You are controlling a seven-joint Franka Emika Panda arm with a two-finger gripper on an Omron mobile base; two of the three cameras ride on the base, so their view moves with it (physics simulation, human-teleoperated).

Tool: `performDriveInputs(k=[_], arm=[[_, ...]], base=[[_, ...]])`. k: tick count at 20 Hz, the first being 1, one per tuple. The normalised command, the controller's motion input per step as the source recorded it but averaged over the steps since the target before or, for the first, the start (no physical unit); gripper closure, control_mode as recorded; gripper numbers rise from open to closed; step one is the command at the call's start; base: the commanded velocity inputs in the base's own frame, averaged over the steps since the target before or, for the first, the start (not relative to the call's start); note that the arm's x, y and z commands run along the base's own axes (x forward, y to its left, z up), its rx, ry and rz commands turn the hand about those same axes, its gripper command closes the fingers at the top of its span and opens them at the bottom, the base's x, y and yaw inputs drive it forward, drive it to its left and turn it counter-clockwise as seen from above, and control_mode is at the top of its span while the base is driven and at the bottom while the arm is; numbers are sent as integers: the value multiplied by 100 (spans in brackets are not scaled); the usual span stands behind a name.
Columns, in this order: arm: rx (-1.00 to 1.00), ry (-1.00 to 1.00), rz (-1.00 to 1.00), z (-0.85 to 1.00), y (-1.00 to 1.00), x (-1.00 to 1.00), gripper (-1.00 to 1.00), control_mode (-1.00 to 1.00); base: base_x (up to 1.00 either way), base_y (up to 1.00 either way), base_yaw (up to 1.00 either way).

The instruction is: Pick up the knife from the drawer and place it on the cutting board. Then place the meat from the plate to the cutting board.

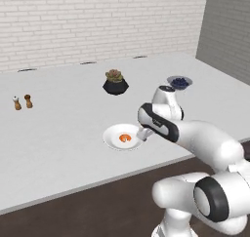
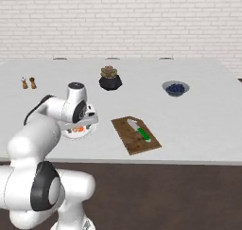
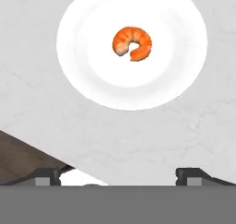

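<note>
On the table (image 2: 198, 125) in front of you, the plate (image 2: 71, 135) sits near the front edge with the meat (image 3: 132, 43) lying on it. To the plate's right in the right base view, apart from it, lies the cutting board (image 2: 132, 140), with the knife (image 2: 140, 130) on top. Behind them stands a potted plant (image 2: 109, 77); a bowl (image 2: 176, 88) is further right, and two shakers (image 2: 28, 83) stand far left. Your hand (image 2: 81, 125) hangs over the plate's near side.
</note>
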Motion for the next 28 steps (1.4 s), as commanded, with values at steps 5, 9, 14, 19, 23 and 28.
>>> performDriveInputs(k=[5, 9, 14, 19, 23, 28], arm=[[-3, 17, -4, -13, 98, 57, -100, -100], [-5, 12, -7, -29, 31, 42, -100, -100], [-5, 0, -12, -16, -2, 29, -100, -100], [-2, 0, -9, -47, 0, 59, -100, -100], [0, 1, -7, -53, 0, 71, -100, -100], [0, 0, -4, -29, 0, 67, -100, -100]], base=[[0, 0, 0], [0, 0, 0], [0, 0, 0], [0, 0, 0], [0, 0, 0], [0, 0, 0]])
